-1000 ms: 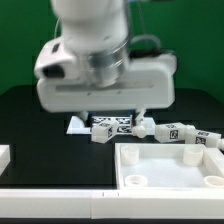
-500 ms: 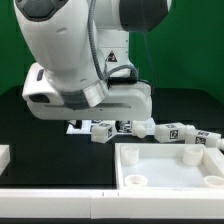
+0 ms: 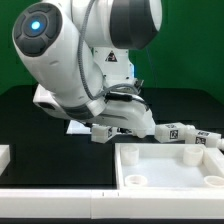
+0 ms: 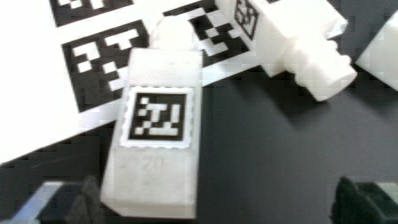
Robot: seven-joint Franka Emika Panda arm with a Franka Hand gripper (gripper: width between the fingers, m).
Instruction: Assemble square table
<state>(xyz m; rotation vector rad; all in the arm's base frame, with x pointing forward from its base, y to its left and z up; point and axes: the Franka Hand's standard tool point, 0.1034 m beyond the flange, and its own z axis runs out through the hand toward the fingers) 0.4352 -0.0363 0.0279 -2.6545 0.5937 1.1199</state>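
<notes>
You see first the big white robot arm [image 3: 75,60], which fills the upper part of the exterior view and bends down over the black surface [image 3: 20,115]. The square table is not yet put together. Its white top [image 3: 170,170], a tray with a raised rim and round sockets in the corners, lies flat on the surface at the exterior view's lower right. Behind it, a row of legs [image 3: 165,132] lies on the surface, each leg on its side and carrying a black-and-white tag. The marker board [image 4: 107,50] lies flat beside them, and in the exterior view only a small part of it shows under the arm. In the wrist view you find one leg [image 4: 157,140] directly below the camera, with its tag facing up and its far end resting over the edge of the marker board. A second leg [image 4: 302,50] lies just beside it. The gripper [image 4: 214,203] stands wide, with its dark fingers [image 4: 63,200] far apart, and it holds nothing.
</notes>
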